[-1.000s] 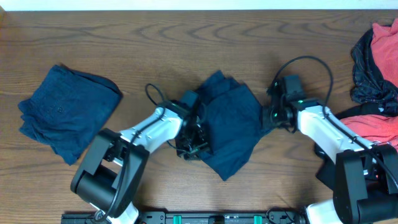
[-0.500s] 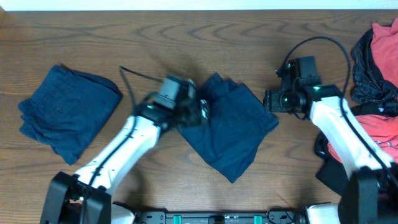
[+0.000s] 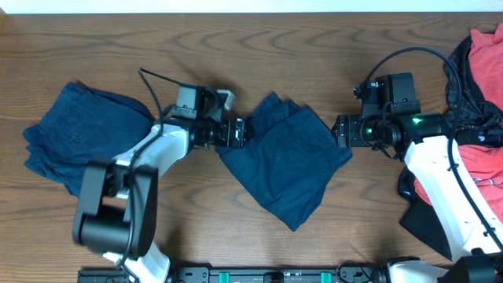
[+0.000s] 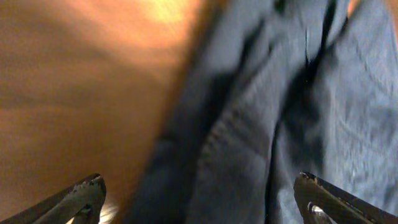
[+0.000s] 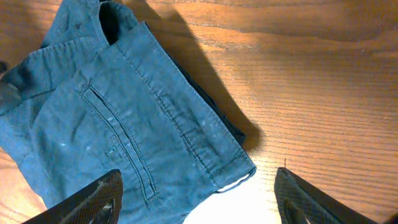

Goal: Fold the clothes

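Clothes lie in three places on my feed: a dark navy blue trouser-like garment of soft fabric (image 3: 287, 161) is folded into a rough diamond in the middle of the brown wood-grain surface (image 3: 236, 47). A second dark navy blue garment (image 3: 82, 141) sits folded well apart at the left end. At the far right edge a coral-red T-shirt (image 3: 471, 161) is heaped together with a black thin-patterned garment (image 3: 468, 86). My left tool (image 3: 240, 132) is at the upper left edge of the middle garment, right at the fabric. From overhead I cannot tell whether it is touching. The left wrist view is blurred, but it shows both fingers (image 4: 81, 196) spread wide at the bottom corners with nothing between them, so that tool is open. Dark folds of the garment fill the right half of that view, with bare wood to the left. My right tool (image 3: 339, 130) hangs just beside the garment's right edge, pointing toward it. Its wrist view shows the fingers (image 5: 93, 199) parted far to either side and empty, so it is open too. Below it I can see a stitched pocket slit, a seamed band and one folded corner of the garment resting flat on the wood.
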